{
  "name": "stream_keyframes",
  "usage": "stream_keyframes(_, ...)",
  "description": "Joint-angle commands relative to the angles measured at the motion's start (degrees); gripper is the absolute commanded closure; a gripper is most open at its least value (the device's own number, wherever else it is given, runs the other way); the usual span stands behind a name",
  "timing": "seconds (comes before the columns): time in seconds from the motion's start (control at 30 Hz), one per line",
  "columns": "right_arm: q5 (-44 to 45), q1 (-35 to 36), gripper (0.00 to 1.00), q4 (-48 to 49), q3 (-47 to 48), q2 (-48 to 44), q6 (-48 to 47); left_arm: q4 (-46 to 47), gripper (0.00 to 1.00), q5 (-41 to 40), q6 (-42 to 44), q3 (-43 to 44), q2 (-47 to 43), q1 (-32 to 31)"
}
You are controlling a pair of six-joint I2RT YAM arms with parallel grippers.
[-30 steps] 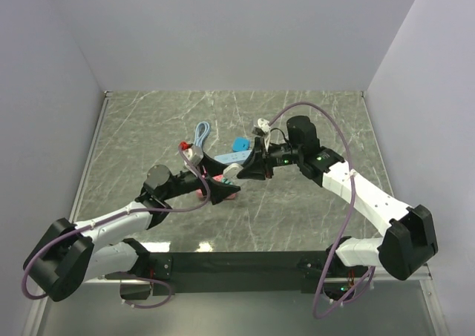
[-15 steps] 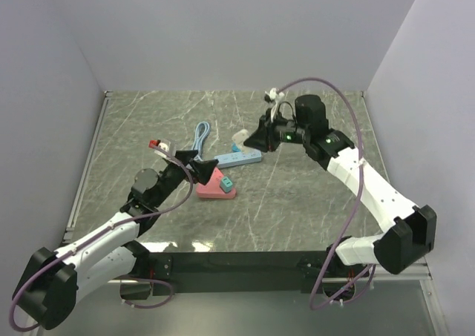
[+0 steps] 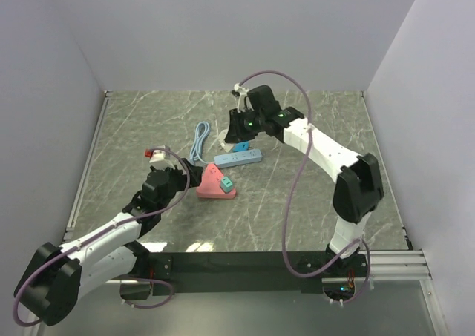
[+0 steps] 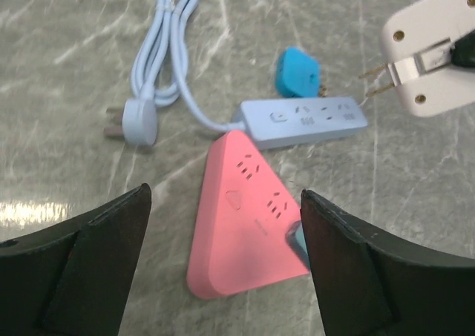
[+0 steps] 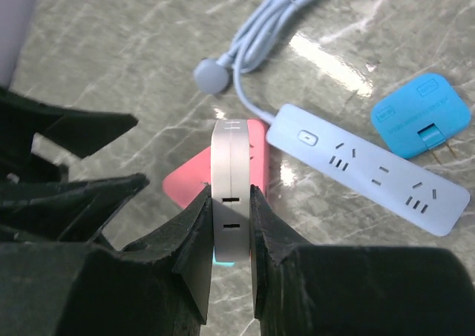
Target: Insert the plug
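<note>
- Right wrist view: the white plug [image 5: 230, 150] sits edge-on between the fingers of the right gripper [image 5: 230, 210], held in the air above the pink socket block [image 5: 185, 182] and near the power strip [image 5: 371, 169]
- Risk, wrong target: I cannot tell from the task line which outlet is meant, the strip or the pink block. I would settle this before lowering
- Risk, misalignment: in the left wrist view the prongs [image 4: 377, 82] point sideways toward the blue plug [image 4: 298, 73], not down at any slot. Pressing at this tilt would likely scrape the prongs across the housing
- Risk, rotation in grasp: the contact is on the plug's two broad faces only. I judge that insertion force could pivot the plug between the pads
- Risk, sliding receptacle: nothing pins the strip or the pink block to the worktop [image 3: 312, 202]. Either could skid under a push
- Risk, collision: the blue plug lies just beside the strip, and the strip's cable [image 4: 167, 47] loops close by. Either could catch on a low approach
- Right gripper: clenched on the white plug, with no visible gap at the pads
- Left gripper [image 4: 224, 196]: spread wide and holding nothing. It hovers just left of the pink socket block and I see no contact with it
</note>
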Motion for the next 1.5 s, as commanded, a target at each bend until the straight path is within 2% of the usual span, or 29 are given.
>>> stream_keyframes(0.0,3.6,2.2,1.00,-3.7,7.4,4.0,0.8,-1.2,0.14,-0.9,-3.8,-0.8,1.3,0.2)
stream_keyframes(0.13,3.9,4.0,1.00,-6.3,12.1,8.7,0.8,0.5,0.20,1.6,-5.6,-2.5,4.0,0.2)
stream_keyframes(0.27,3.6,5.1,1.00,-6.7,12.9,11.0,1.3,1.3,0.33,2.3,-6.5,-3.6,5.5,0.3)
stream_keyframes(0.5,7.2,7.9,1.00,-9.4,13.9,14.3,1.2,4.0,0.36,4.2,-6.9,-3.7,9.4,0.3)
stream_keyframes(0.77,10.4,9.3,1.00,-10.0,13.4,14.8,0.8,5.7,0.45,6.1,-7.4,-3.8,11.4,0.3)
stream_keyframes(1.47,13.3,10.4,1.00,-10.7,13.6,17.6,0.5,7.7,0.48,9.0,-7.8,-3.1,15.1,0.3)
